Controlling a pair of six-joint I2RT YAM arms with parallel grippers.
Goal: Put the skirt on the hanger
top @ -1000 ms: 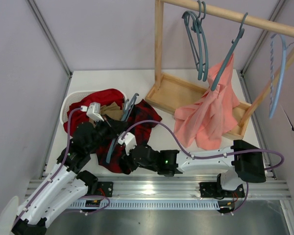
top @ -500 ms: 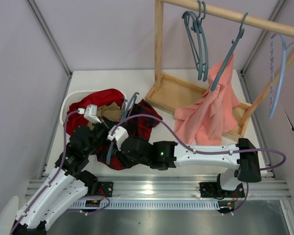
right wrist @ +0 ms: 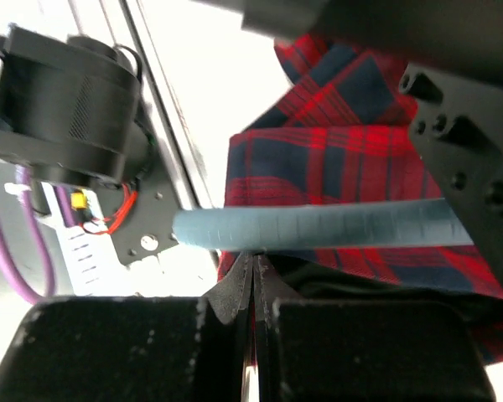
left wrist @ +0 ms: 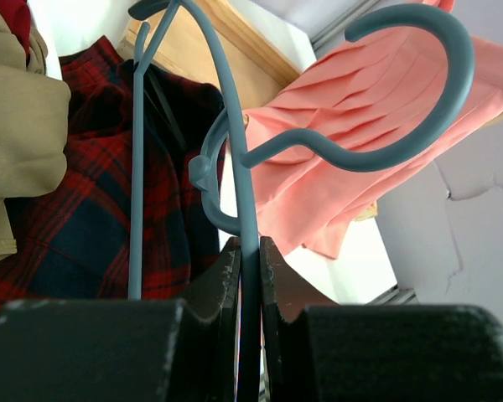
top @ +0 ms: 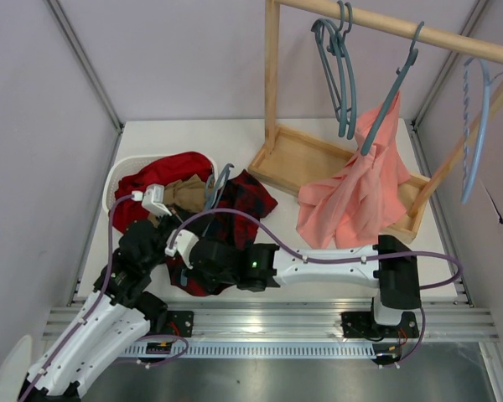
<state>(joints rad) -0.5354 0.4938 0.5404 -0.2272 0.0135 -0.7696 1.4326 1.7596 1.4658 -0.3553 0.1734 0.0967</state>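
1. The left pincer (left wrist: 250, 255) is clamping the hanger (left wrist: 386, 157) by its thin shaft. Its jaws are standing narrow, with only that shaft between them.
2. The hanger is rising nearly upright out of this grip, and its hook is curling over at the top of the left wrist view.
3. The right pincer (right wrist: 251, 261) is pressing its fingers fully together. Their tips are sitting just under the hanger's pale bar, at the edge of the skirt (right wrist: 344, 159). Whether any cloth is caught between them cannot be told.
4. The skirt is lying crumpled on the surface (top: 193, 138) at the front left, between the two arms. Part of it is spreading out beyond the right arm, and part is lying beneath that arm.
5. A tan garment (top: 184, 194) is lying against the skirt's left side, and a plain red garment (top: 163, 172) is spilling from a white basket (top: 117, 177) beside it.
6. A salmon-pink garment (top: 360, 197) is hanging from a wooden rack (top: 272, 84), well apart from the skirt.
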